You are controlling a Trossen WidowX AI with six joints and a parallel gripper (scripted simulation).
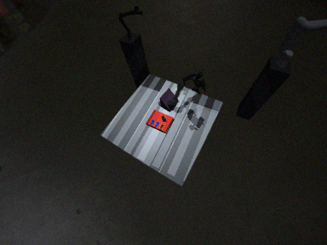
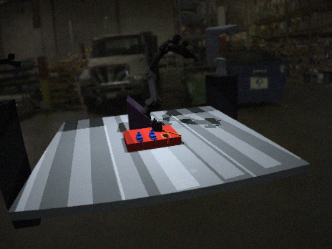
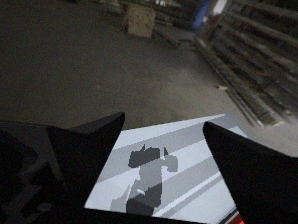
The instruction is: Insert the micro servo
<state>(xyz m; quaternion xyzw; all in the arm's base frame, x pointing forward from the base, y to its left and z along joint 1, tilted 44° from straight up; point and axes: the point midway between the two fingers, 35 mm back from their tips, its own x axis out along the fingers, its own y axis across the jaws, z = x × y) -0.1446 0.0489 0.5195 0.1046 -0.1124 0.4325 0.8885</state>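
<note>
The gripper (image 2: 186, 48) hangs high over the far edge of the striped table (image 2: 89, 168), jaws wide, holding nothing. The dark micro servo (image 2: 156, 125) rests on the red deck (image 2: 143, 143) near mid-table, well below and nearer than the gripper

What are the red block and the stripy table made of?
The flat red rectangular deck looks like matte plastic or painted material: one even colour, no shine or grain. The grey-and-white striped table top seems a smooth painted board, thin at its edge, with a dull sheen. The small blue servos look like moulded plastic. None of this is certain.
</note>
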